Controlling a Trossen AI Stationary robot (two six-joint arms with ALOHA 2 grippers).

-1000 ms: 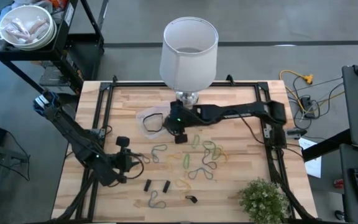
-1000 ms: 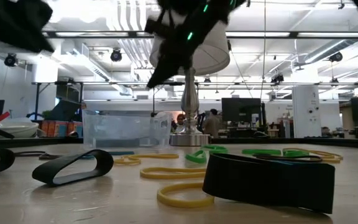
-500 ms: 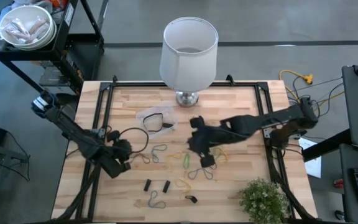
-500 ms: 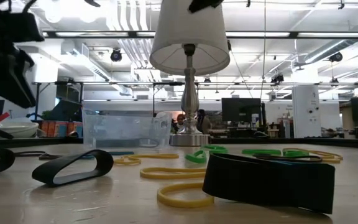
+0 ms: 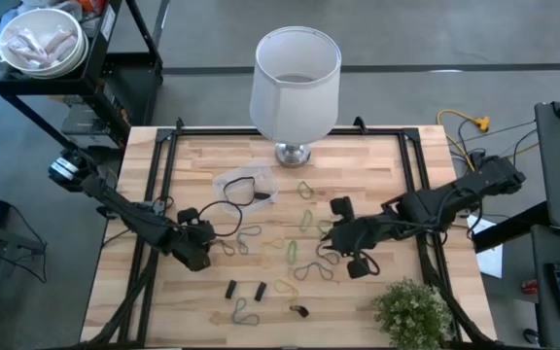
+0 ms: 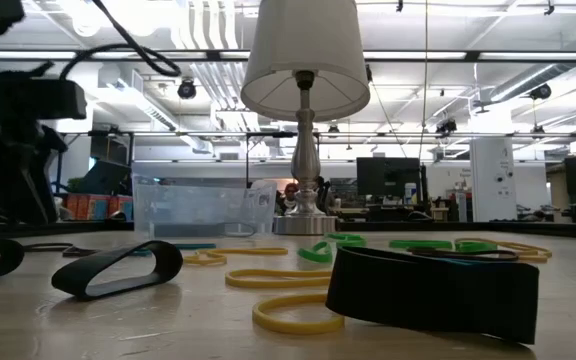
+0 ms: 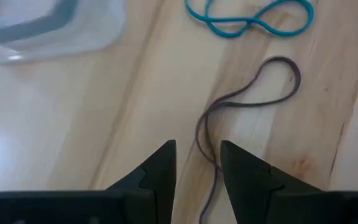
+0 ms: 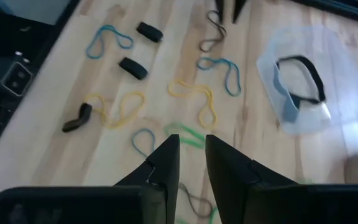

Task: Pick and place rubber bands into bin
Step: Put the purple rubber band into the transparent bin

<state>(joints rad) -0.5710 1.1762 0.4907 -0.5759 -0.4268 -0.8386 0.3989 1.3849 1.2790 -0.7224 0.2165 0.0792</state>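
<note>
Two arms reach over the counter (image 5: 387, 165) in the high view. The left hand (image 5: 200, 245) is near the left edge and the right hand (image 5: 343, 243) is in the middle, among the rubber bands (image 5: 314, 267). The bin (image 5: 244, 187) sits near the lamp (image 5: 296, 83) at the far edge.

The low view shows the bin (image 6: 203, 208) behind loose bands.

The left wrist view shows the left hand (image 7: 197, 165) a little open, holding nothing, over a brown band (image 7: 241, 102).

The right wrist view shows the right hand (image 8: 191, 158) a little open and empty. The bin (image 8: 297, 87) holds a black band (image 8: 303, 74).
</note>
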